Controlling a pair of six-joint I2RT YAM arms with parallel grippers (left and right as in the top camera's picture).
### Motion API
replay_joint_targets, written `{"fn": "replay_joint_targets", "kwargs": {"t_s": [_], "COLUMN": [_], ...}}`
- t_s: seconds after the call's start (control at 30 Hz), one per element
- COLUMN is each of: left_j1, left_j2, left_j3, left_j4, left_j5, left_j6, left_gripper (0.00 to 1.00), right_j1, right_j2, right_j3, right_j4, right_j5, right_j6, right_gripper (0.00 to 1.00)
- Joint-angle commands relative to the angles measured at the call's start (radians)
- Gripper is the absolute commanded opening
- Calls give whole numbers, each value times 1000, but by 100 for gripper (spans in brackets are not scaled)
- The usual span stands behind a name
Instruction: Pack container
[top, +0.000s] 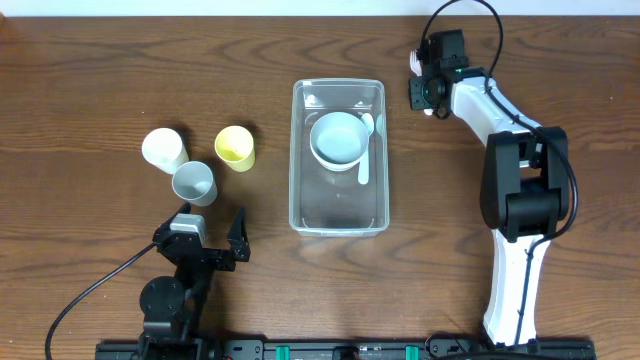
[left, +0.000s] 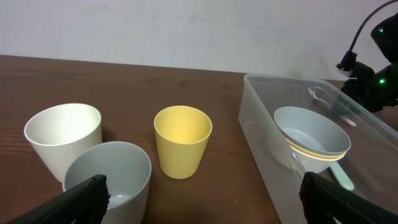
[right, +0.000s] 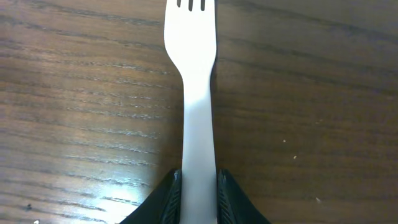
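Overhead, and the container (top: 296, 150) sits in the middle of the wooden table (top: 100, 60), long side running away from the robot. Inside it, a pale bowl (top: 337, 138) rests toward the far end with a white spoon (top: 365, 160) just beside it along the right wall.

Over to the left side now: three cups stand in a tight cluster, a white cup (top: 163, 149), a grey cup (top: 194, 183) and a yellow cup (top: 234, 146), all upright and well apart from the tub. The left gripper (top: 212, 222) hovers just on the near side of them, its claw spread wide and holding nothing.

And on the right, the right gripper (right: 199, 180) is out past the container's far right corner. The wrist view tells the story: its two dark fingers (right: 166, 199) are pinching the handle of a white fork (right: 199, 93), tines pointing away, wood grain right underneath. Whether the fork is resting on the table or just off it, I cannot tell.
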Motion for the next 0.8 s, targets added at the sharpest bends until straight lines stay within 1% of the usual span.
{"fn": "replay_joint_targets", "kwargs": {"t_s": [0.0,0.1,0.23,0.77], "left_j1": [2,2,2,2], "left_j2": [-6,-6,-6,-6], "left_j3": [-29,-29,-29,-29], "left_j4": [-9,-9,-9,-9], "left_j5": [-6,-6,-6,-6], "left_j6": [13,13,13,13], "left_gripper": [98,98,98,98], "right_j1": [-8,-8,-8,-9], "right_j2": [19,19,18,-7], "right_j3": [-11,-11,-11,-11], "right_j4": [-29,-42,-61,-116], "right_j5": [-87,-114,-133,-132], "right_j6": [-4,-4,-4,-5], "right_gripper": [16,12,2,1]}}
